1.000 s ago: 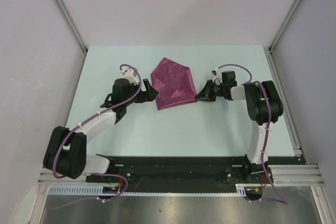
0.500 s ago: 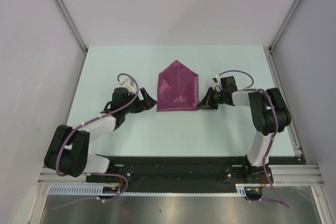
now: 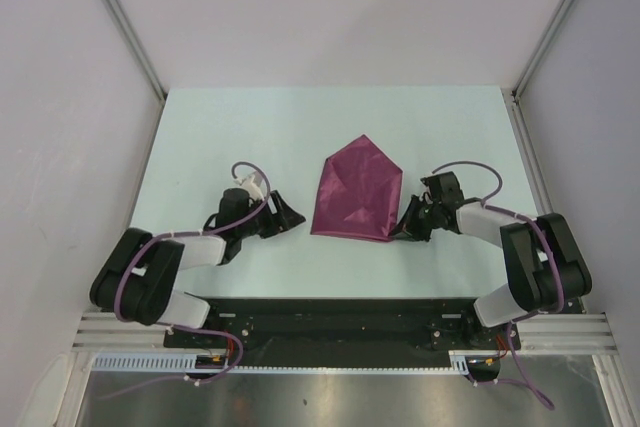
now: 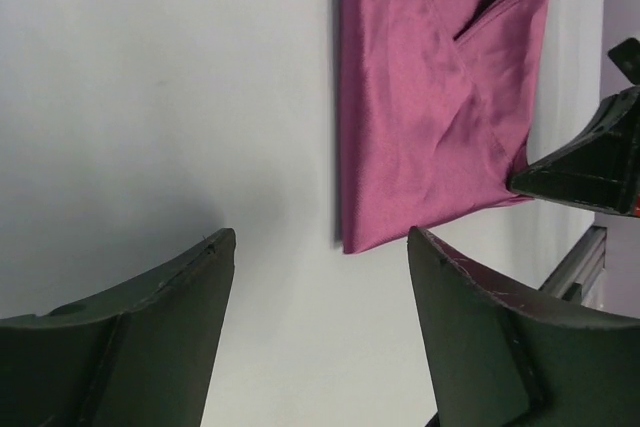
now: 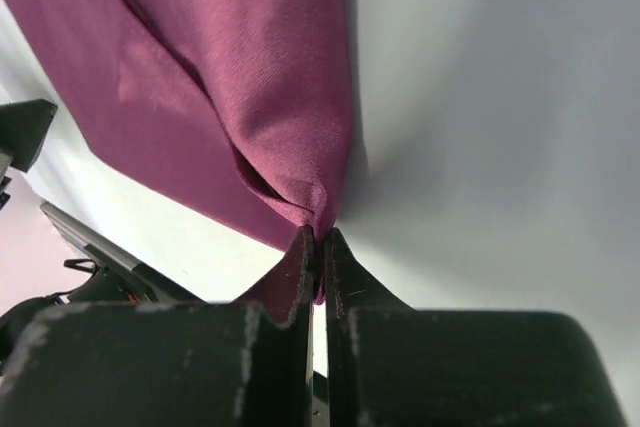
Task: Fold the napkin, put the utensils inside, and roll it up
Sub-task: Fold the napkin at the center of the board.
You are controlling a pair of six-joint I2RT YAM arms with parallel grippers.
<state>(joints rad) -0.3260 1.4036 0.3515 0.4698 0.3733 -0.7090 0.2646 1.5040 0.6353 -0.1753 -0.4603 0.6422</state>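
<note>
Right wrist view shows you the right gripper (image 5: 319, 252) pinched together on a corner of the soft, faintly creased maroon cloth napkin (image 5: 230, 77), folded into a pointed shape on the pale matte table (image 3: 200, 137). Your left gripper (image 4: 315, 277) stands apart beside the cloth.

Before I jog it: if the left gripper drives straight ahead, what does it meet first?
Likely the napkin, its corner just ahead of the left gripper; only bare table between, height unclear.

I see the napkin (image 3: 357, 190), a plain maroon cloth folded into a five-sided shape with overlapping layers. It lies flat mid-table, peak toward 12 o'clock. Its 4 o'clock corner is pinched in the right gripper (image 3: 404, 231).
</note>
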